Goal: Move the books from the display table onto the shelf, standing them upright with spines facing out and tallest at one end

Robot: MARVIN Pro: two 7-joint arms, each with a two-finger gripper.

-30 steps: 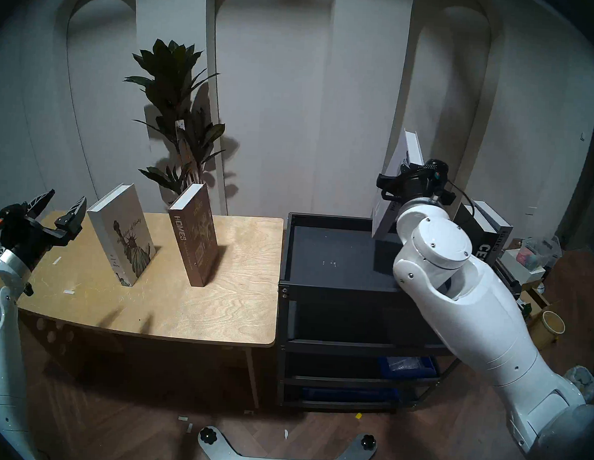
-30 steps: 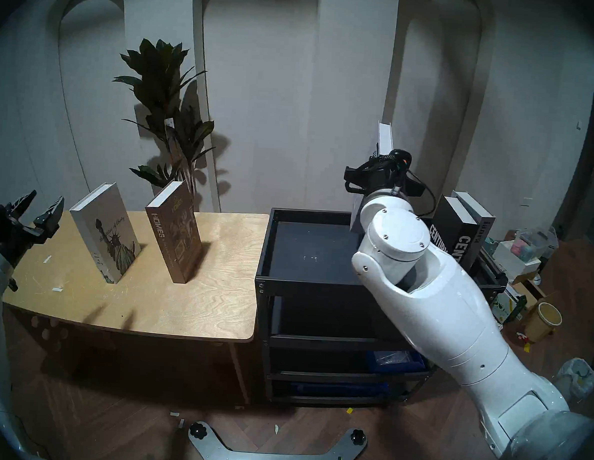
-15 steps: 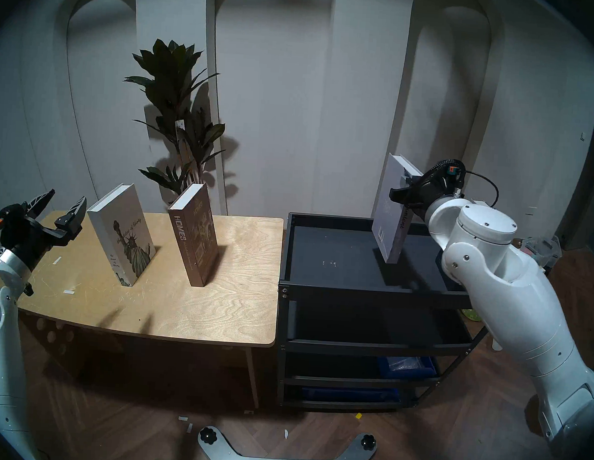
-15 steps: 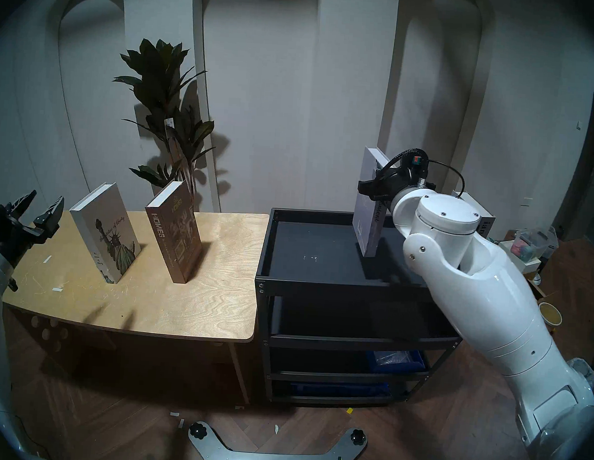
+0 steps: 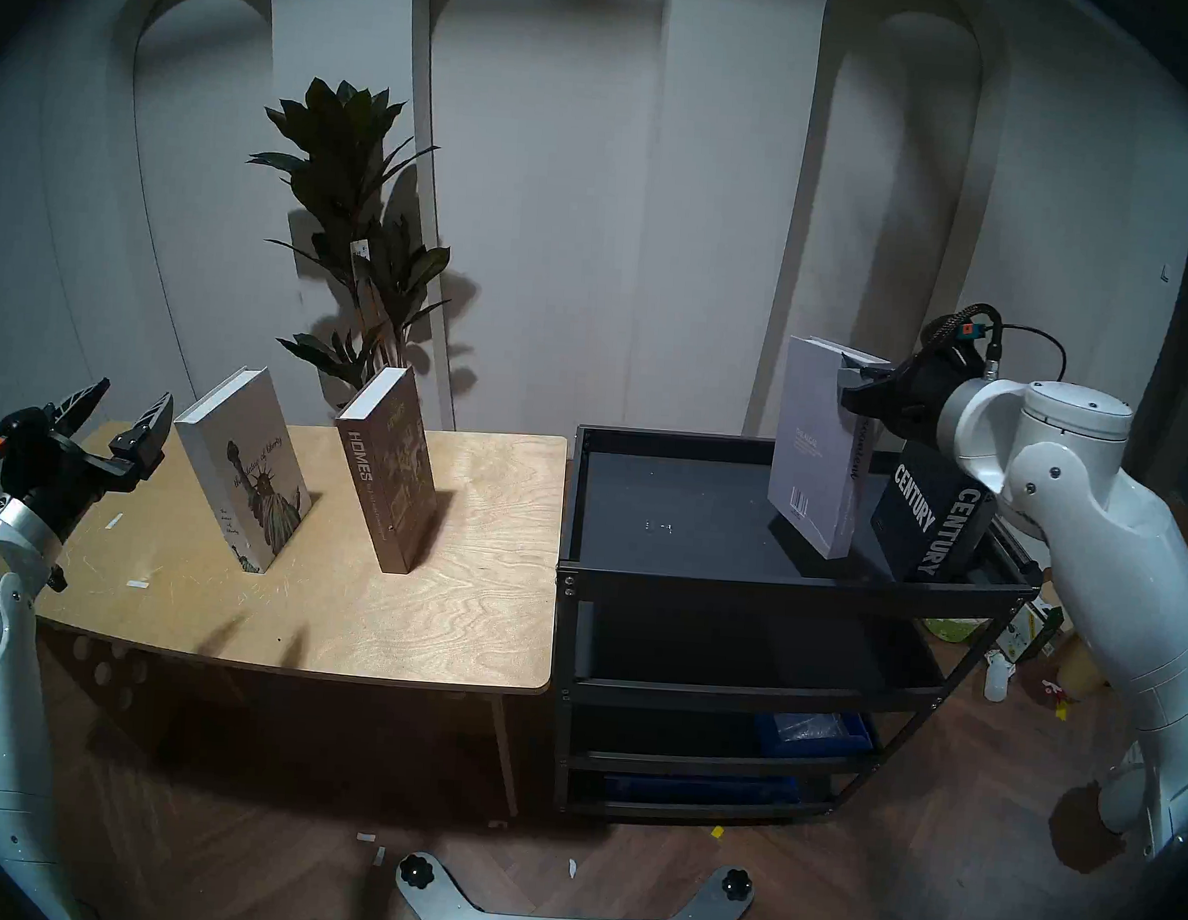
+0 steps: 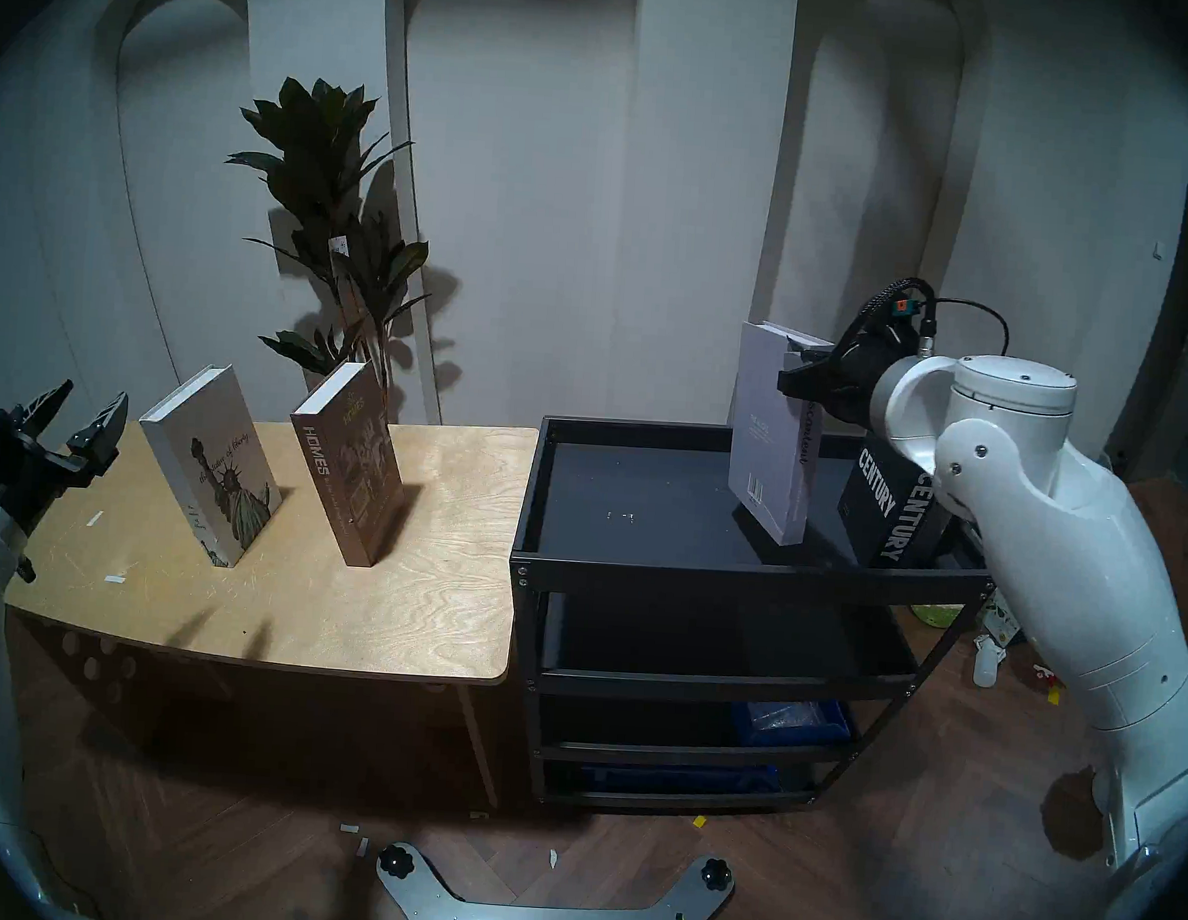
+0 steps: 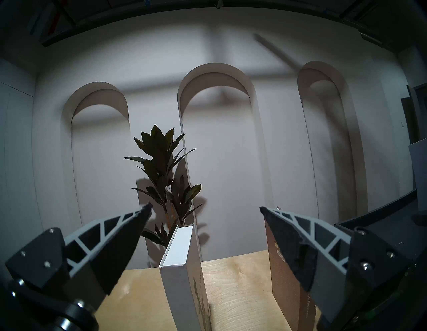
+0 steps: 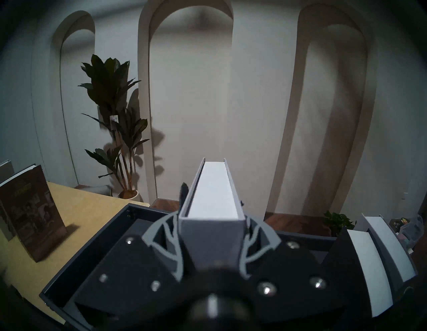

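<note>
Tall leafy potted plant (image 5: pixel 355 226) against arched white wall (image 5: pixel 593 206), scattered clutter on dark wood floor (image 5: pixel 276 846)

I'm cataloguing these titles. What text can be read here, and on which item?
"HOMES": spine of the brown book.
"CENTURY": cover and spine of the black book.
"the statue of liberty": cover of the white book, barely legible.
"...content": spine of the grey book, partly hidden by the right gripper.
Smaller print: unreadable.

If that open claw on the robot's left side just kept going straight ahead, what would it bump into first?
Probably the white Statue of Liberty book: it stands on the table between the left gripper's open fingers, though depth is hard to judge.
</note>
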